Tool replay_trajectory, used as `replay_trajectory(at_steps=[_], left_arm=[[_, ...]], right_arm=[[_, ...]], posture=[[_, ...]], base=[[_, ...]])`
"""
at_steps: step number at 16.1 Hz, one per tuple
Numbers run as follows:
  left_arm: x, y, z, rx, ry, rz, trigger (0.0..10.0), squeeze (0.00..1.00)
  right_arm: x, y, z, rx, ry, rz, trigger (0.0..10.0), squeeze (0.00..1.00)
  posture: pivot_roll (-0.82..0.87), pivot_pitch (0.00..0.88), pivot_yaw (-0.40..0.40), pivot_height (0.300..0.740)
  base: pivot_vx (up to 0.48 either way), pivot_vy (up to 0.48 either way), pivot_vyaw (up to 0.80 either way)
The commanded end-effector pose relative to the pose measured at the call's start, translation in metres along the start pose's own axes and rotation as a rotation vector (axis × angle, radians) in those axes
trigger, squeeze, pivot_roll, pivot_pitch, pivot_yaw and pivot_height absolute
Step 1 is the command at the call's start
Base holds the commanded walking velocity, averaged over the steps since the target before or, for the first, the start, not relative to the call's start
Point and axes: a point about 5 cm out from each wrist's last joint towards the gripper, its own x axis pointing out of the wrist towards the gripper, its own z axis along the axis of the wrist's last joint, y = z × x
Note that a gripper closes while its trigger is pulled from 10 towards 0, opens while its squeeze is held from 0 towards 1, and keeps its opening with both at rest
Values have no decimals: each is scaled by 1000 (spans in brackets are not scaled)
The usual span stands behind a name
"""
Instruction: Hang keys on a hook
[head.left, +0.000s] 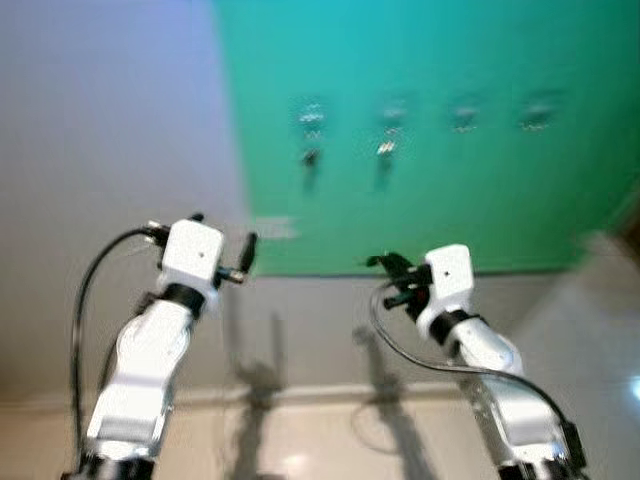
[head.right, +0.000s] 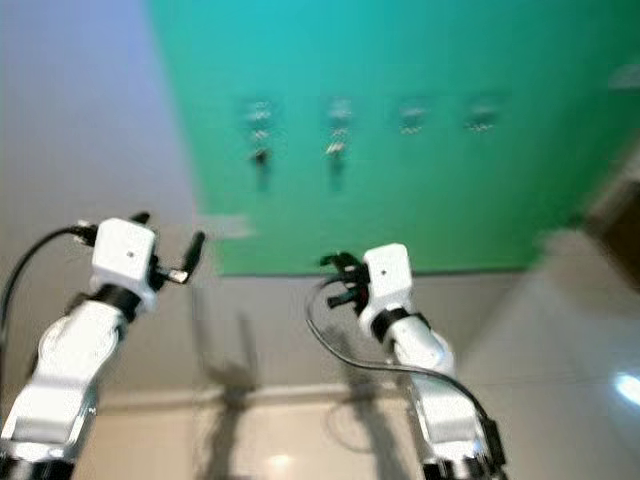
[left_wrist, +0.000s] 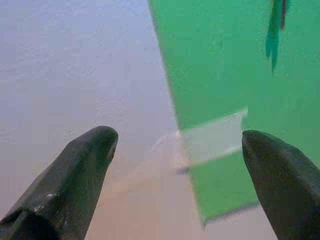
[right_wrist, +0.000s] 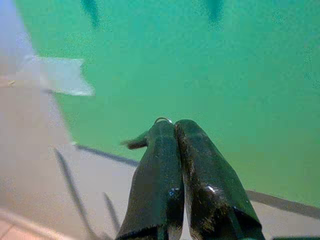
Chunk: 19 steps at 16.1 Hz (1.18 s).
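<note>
The right pincer (right_wrist: 174, 125), pinching the keys (right_wrist: 161, 120), is carrying them below the green board (head.left: 420, 90) and must rise to a free hook (head.left: 463, 115); the left pincer (left_wrist: 177, 137) is spread, idle.

A green board (head.right: 400, 130) is seen on a pale wall, with four blurry hooks (head.right: 260, 112) in a row. Small things are hung from the two leftmost, too blurred to identify. Both hands are raised below: left hand (head.right: 190, 255) near the board's corner, right hand (head.right: 340, 280) at its bottom edge.

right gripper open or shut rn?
Shut. In the right wrist view the right gripper has its two fingers pressed together, with a small metal ring poking out at the tips, probably the keys.
</note>
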Motion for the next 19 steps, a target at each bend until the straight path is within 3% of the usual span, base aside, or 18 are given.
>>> replay_trajectory(at_steps=[1,6,8,12,17,19], left_arm=[[3,0,3,6,-6,3,10000,0],[9,-3,3,6,-9,-3,10000,0],[11,-1,1,-31,5,15,10000,0],[11,-4,2,-29,-6,3,10000,0],[13,-11,7,-50,-44,-48,10000,0],[14,-13,9,-66,-64,-63,10000,0]], right_arm=[[1,-3,5,-1,-22,-7,10000,0],[5,-4,10,-6,-38,-13,10000,0],[6,-7,12,-9,-51,-30,10000,0],[6,-3,14,-10,-62,-32,10000,0],[0,-10,25,10,-114,-114,10000,0],[-2,-11,30,37,-147,-124,10000,0]], posture=[[-53,0,-3,740],[-62,0,6,740],[-60,0,1,740],[-62,0,-11,740],[-73,0,-20,740],[-76,0,-22,740]], base=[[0,-442,800],[0,-470,800],[0,0,800],[0,0,800],[0,0,800],[0,0,0]])
